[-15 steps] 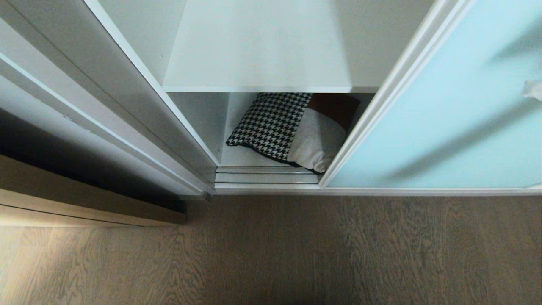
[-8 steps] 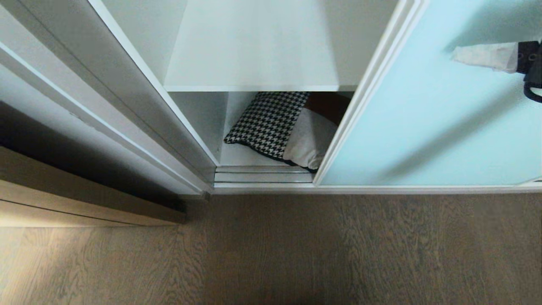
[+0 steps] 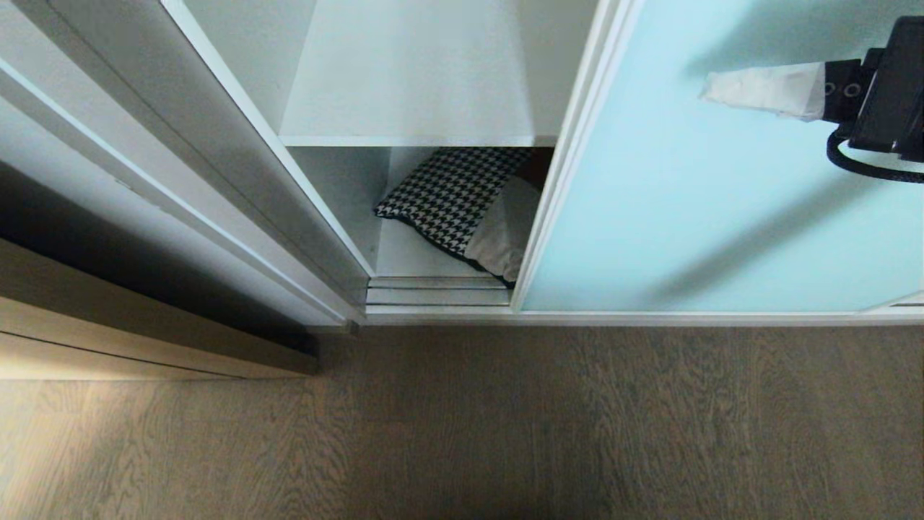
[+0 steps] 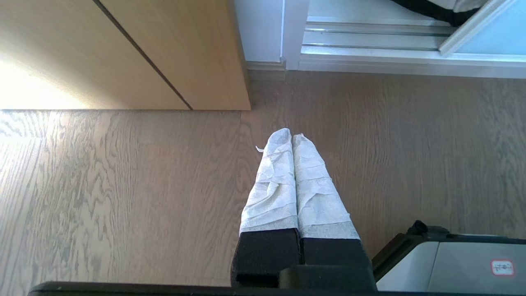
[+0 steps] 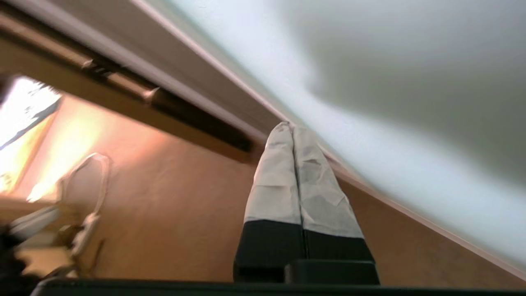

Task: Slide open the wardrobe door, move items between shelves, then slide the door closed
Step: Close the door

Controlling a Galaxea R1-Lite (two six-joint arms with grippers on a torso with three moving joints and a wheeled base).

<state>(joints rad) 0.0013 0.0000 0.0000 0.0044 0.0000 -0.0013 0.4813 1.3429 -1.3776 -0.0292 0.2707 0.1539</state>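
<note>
Frosted aqua sliding wardrobe door [image 3: 722, 209] partly covers the houndstooth cushion [image 3: 455, 195] on the low shelf [image 3: 404, 253]. My right hand [image 3: 711, 88], pinched closed and empty, sits against the door's glass.

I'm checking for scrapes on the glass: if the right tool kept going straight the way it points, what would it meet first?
Probably the sliding wardrobe door. In the head view the shut right tool points leftward along the frosted panel, seemingly close to it; depth is unclear, so it might skim past toward the door's white frame.
</note>
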